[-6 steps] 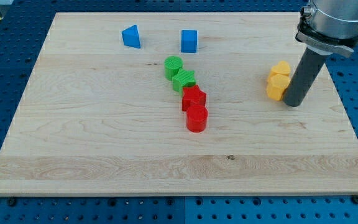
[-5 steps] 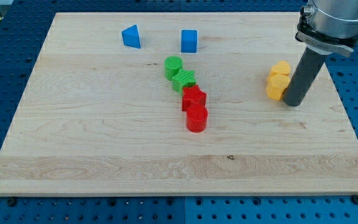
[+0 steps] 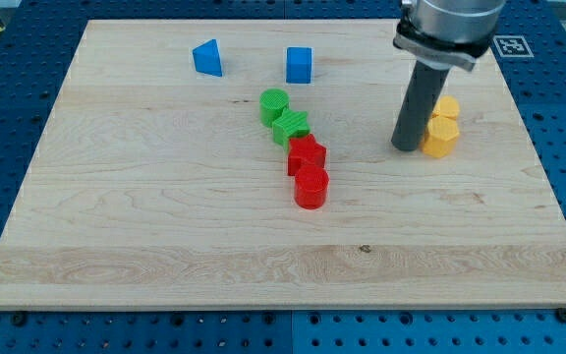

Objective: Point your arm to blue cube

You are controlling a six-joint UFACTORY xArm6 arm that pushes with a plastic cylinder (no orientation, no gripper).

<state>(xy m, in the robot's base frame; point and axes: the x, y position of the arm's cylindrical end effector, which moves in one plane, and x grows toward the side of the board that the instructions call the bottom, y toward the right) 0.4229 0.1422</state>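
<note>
The blue cube (image 3: 299, 65) sits near the view's top, a little right of centre on the wooden board (image 3: 145, 216). My tip (image 3: 405, 147) rests on the board at the view's right, just left of two yellow blocks (image 3: 442, 126). The tip is well to the right of and below the blue cube, apart from it. The dark rod rises from the tip to the arm's collar at the view's top.
A blue triangular block (image 3: 206, 58) lies left of the cube. A green cylinder (image 3: 274, 104) and green star (image 3: 290, 128) sit at centre, with a red star (image 3: 307, 153) and red cylinder (image 3: 311, 186) just below them.
My tip has moved to the view's left, from the right side of the yellow blocks to their left side. The yellow blocks look about where they were.
</note>
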